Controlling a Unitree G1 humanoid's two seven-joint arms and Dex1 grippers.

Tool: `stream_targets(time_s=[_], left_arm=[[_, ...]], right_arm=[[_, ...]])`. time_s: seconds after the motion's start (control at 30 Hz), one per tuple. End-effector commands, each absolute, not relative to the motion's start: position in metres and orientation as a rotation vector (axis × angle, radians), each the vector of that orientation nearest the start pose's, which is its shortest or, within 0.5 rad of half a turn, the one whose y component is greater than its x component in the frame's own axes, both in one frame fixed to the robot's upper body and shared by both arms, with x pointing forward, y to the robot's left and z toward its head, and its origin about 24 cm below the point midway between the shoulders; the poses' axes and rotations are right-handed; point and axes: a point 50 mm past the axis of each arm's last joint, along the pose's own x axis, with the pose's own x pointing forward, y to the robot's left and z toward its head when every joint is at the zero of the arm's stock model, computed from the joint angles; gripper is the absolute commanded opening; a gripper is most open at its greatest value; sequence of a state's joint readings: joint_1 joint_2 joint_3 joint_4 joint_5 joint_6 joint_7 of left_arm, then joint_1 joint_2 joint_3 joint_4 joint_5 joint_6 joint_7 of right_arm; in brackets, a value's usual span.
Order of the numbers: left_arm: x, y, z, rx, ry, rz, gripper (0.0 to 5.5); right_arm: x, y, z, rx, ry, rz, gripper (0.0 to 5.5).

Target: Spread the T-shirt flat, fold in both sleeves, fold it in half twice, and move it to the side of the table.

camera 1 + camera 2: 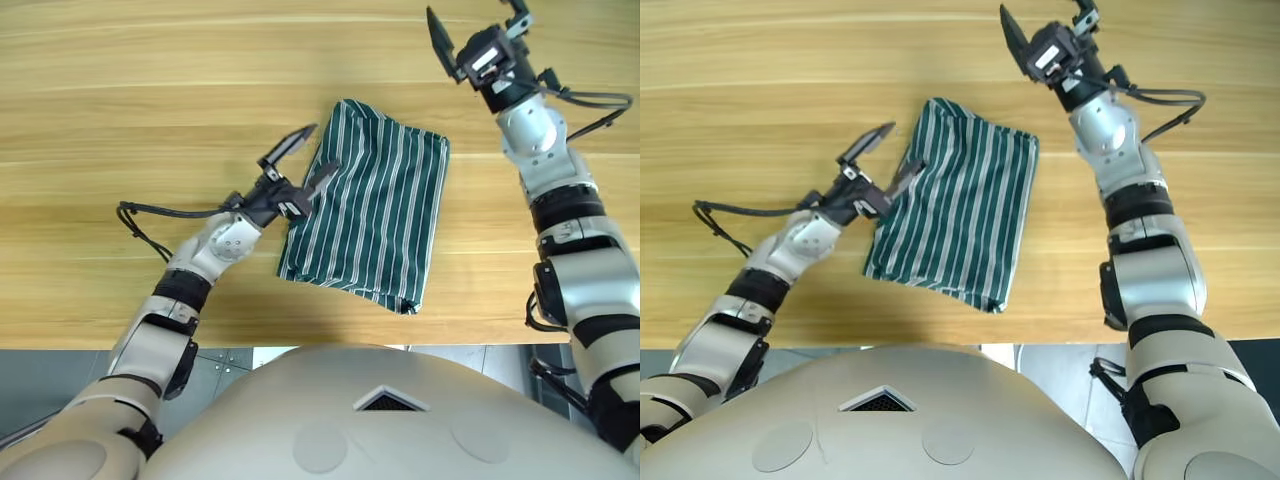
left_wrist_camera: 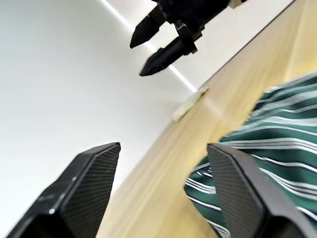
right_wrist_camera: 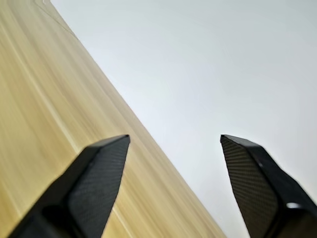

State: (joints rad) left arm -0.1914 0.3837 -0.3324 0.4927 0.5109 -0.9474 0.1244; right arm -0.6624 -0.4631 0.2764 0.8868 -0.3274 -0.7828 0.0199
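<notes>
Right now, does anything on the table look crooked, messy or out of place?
Only slightly: the folded T-shirt lies askew, its edges slanted against the edge of the table, and its near corner looks a little bunched. Nothing looks spilled or damaged.

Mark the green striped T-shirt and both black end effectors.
Green striped T-shirt [image 1: 370, 205]: left eye view, its middle.
Black left end effector [image 1: 322, 148]: left eye view, between fingertips.
Black right end effector [image 1: 472, 12]: left eye view, between fingertips.

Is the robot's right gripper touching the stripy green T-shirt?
Apart. In the left eye view the right gripper is open, out past the far edge of the folded T-shirt, with bare table showing between them.
</notes>
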Motion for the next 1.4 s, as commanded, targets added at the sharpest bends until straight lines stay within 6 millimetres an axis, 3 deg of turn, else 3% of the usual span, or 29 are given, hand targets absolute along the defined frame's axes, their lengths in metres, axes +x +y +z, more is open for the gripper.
stream_targets(time_s=[0.03,0.13,0.3,0.57,0.73,0.87,1.0,1.2,1.4], left_arm=[[0.222,0.115,0.038,0.675,-0.649,-0.752,3.24],[0.198,0.1,0.017,0.72,-0.553,-0.987,3.24],[0.17,0.104,-0.021,0.808,-0.338,-1.258,3.24],[0.177,0.107,-0.039,0.831,-0.222,-1.264,3.24],[0.175,0.101,-0.042,0.821,-0.214,-1.283,3.24],[0.171,0.097,-0.044,0.806,-0.22,-1.308,3.24],[0.167,0.094,-0.047,0.785,-0.209,-1.323,3.24],[0.155,0.094,-0.057,0.738,-0.15,-1.354,3.24],[0.15,0.093,-0.062,0.711,-0.119,-1.369,3.24]], right_arm=[[0.354,-0.151,0.082,-1.058,-0.37,0.562,3.38],[0.355,-0.138,0.065,-1.203,-0.293,0.679,3.38],[0.351,-0.138,0.06,-1.26,-0.299,0.745,3.38],[0.339,-0.135,0.055,-1.28,-0.327,0.845,3.38],[0.325,-0.128,0.025,-1.295,-0.228,0.959,3.38],[0.327,-0.125,0.016,-1.302,-0.165,0.96,3.38],[0.338,-0.121,0.019,-1.322,-0.134,0.9,3.38],[0.359,-0.118,0.042,-1.306,-0.142,0.771,3.38],[0.362,-0.118,0.039,-1.307,-0.085,0.725,3.38]])
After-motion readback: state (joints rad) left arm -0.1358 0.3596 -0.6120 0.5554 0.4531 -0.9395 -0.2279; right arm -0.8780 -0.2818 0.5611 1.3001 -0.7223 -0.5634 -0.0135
